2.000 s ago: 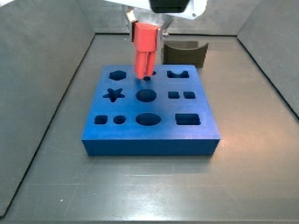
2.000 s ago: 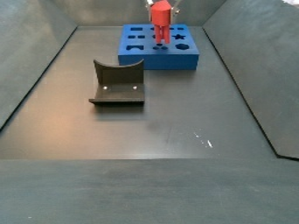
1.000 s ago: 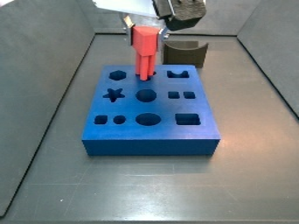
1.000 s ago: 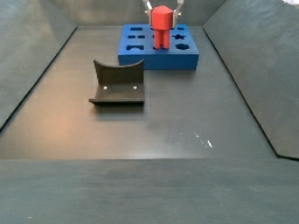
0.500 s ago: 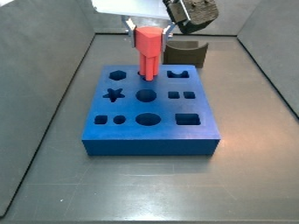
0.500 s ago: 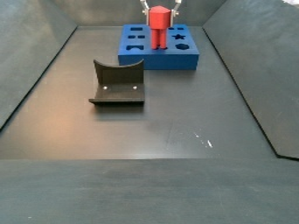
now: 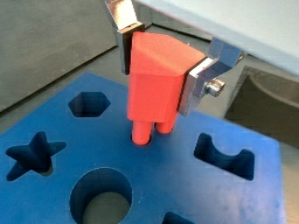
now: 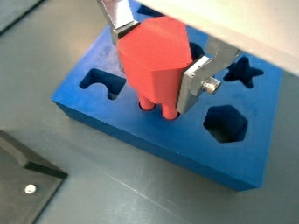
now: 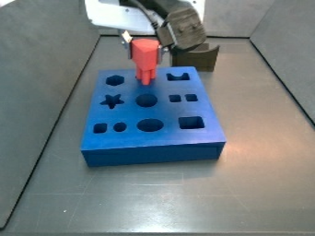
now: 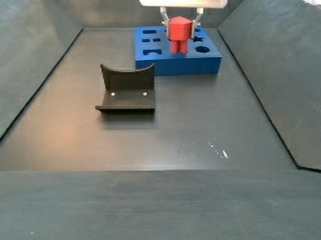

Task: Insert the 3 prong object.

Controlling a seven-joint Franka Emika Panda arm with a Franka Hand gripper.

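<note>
The 3 prong object [image 7: 156,83] is a bright red blocky peg with round prongs pointing down; it also shows in the other wrist view [image 8: 155,63] and in both side views [image 9: 145,57] [image 10: 181,32]. My gripper [image 7: 163,59] is shut on its sides, silver fingers [image 8: 195,85] flanking it. It stands upright over the far rows of the blue block [image 9: 154,118], which has several shaped holes. Its prongs reach down to the block's top [image 7: 146,134] between the hexagon hole [image 7: 86,105] and a notched hole [image 7: 225,151].
The dark grey curved piece [image 10: 126,89] stands on the floor apart from the blue block [image 10: 178,58]. It sits behind the block in one side view. Grey walls close in the floor on several sides.
The blue block has shifted slightly to the left in one side view. The gripper with the red peg has moved lower, and the arm now leans in from the upper right.
</note>
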